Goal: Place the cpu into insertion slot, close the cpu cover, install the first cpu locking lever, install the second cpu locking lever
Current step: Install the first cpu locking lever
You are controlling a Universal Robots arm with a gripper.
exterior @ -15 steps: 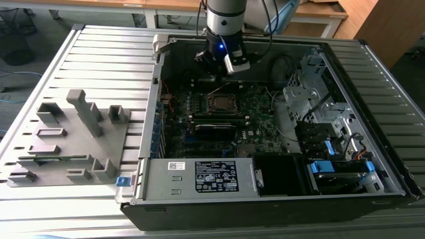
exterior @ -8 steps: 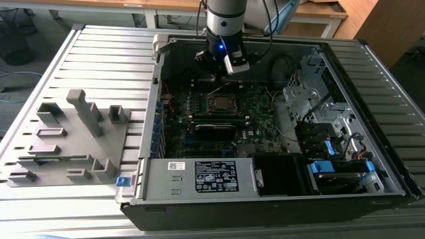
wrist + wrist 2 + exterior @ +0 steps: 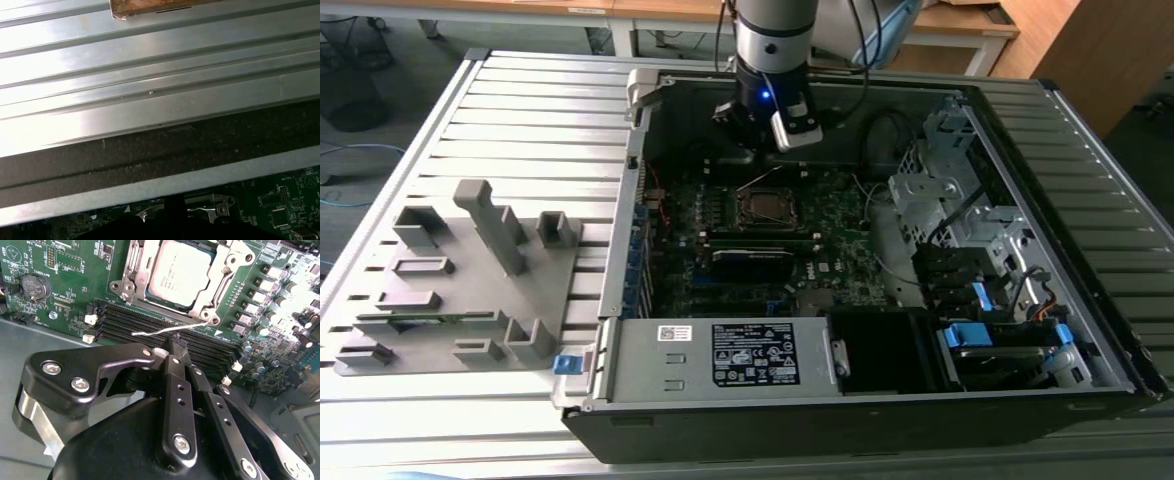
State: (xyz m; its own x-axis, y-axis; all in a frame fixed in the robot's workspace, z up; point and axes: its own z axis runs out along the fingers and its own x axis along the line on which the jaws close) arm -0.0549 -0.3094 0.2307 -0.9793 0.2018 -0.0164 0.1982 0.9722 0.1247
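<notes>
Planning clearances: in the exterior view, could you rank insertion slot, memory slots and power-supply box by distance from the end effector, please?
1. insertion slot, by the end effector
2. memory slots, just past it
3. power-supply box, foreground

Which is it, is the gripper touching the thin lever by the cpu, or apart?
Cannot tell. In the second wrist view the gripper sits right at the lever, but neither contact nor gap shows plainly.
</notes>
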